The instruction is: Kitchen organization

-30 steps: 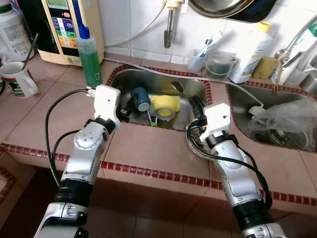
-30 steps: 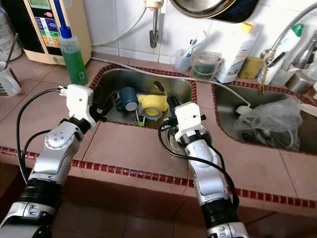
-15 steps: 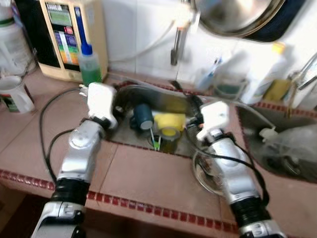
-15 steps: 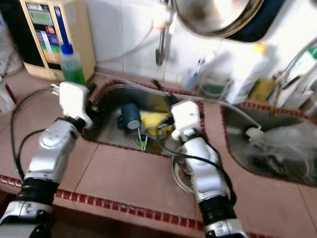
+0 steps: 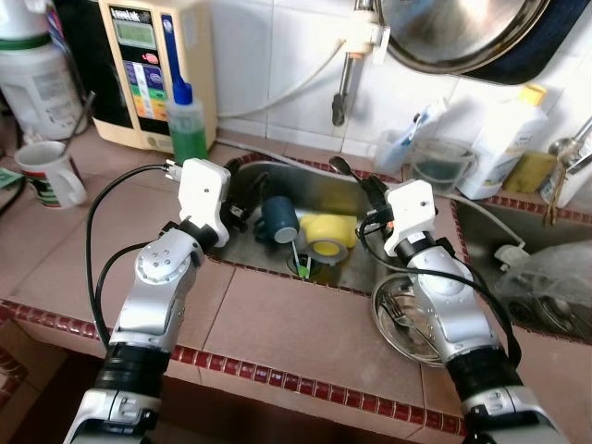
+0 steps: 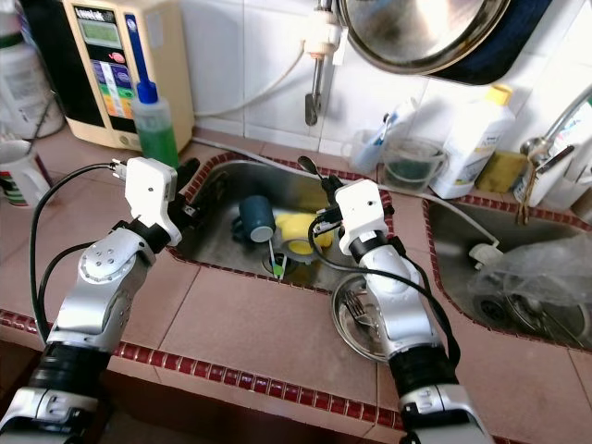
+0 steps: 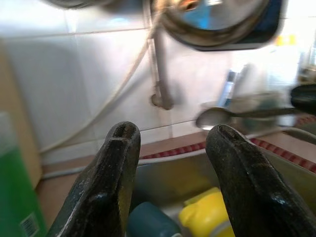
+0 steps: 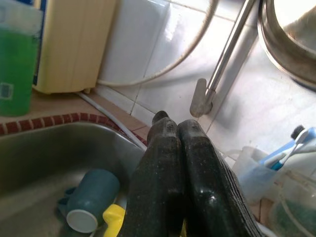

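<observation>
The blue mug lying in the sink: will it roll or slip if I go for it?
The blue mug lies on its side, so a nudge would probably roll it, though its handle may stop it. It looks glazed and sits in a sink, so possibly slick. The yellow cup beside it may block the roll.

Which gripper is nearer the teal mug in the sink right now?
Left. The left gripper is beside the teal mug, at the sink's left edge; the right gripper is beyond the yellow cup.

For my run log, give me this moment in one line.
left gripper: open, over sink | right gripper: shut, holding a spoon | teal mug: in sink
</observation>
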Controlling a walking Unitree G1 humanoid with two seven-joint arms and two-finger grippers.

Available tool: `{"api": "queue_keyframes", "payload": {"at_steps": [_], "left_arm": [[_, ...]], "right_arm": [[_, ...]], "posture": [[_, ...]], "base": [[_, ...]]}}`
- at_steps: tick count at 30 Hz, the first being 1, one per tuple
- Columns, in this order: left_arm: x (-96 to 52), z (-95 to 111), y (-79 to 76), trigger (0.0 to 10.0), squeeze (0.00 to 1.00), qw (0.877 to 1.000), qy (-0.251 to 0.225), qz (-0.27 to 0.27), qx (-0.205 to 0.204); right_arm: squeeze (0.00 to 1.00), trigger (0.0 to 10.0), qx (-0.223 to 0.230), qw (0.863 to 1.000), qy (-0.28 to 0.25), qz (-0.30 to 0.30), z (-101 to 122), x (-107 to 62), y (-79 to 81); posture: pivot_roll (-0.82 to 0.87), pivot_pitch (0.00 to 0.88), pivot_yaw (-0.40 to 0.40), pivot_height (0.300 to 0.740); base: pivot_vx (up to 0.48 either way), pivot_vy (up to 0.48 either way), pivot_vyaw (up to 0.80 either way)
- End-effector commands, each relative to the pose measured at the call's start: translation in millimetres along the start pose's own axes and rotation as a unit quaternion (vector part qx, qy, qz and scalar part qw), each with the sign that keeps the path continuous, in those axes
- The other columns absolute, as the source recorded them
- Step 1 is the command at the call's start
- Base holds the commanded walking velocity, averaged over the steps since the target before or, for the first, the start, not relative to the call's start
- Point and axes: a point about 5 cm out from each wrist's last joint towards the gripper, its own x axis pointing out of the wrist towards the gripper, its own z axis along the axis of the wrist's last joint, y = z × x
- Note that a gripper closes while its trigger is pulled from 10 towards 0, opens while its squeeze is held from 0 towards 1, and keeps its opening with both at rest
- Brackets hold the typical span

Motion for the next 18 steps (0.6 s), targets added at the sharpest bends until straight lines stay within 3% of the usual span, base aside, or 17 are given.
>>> {"api": "queue_keyframes", "payload": {"at_steps": [1,4,9,13,18], "left_arm": [[-0.2,2,-8.0,10.0,0.00,1.000,0.004,-0.025,0.013],[-5.6,3,-19.5,10.0,0.00,0.998,0.007,-0.055,0.028],[-11.8,1,-30.3,10.0,0.00,0.996,0.021,-0.079,0.030],[-15.6,4,-36.7,10.0,0.00,0.995,0.027,-0.093,0.034],[-17.1,6,-40.7,10.0,0.00,0.994,0.036,-0.104,0.023]], "right_arm": [[0.00,10.0,0.016,1.000,0.010,-0.011,-1,2.6,-10.6],[0.00,10.0,0.058,0.998,0.028,-0.020,-2,9.6,-18.6],[0.00,10.0,0.071,0.996,0.039,-0.020,-3,15.5,-22.6],[0.00,10.0,0.113,0.992,0.048,-0.002,-2,23.8,-20.5],[0.00,10.0,0.130,0.990,0.053,0.023,0,28.2,-17.0]], "posture": [[0.11,0.000,-0.066,0.740],[0.11,0.000,-0.061,0.740],[0.12,0.041,-0.050,0.740],[0.13,0.087,-0.045,0.740],[0.13,0.115,-0.044,0.740]], "base": [[0.000,0.000,0.00],[0.000,0.000,0.00],[0.000,0.000,0.00],[0.000,0.000,0.00],[0.000,0.000,0.00]]}}
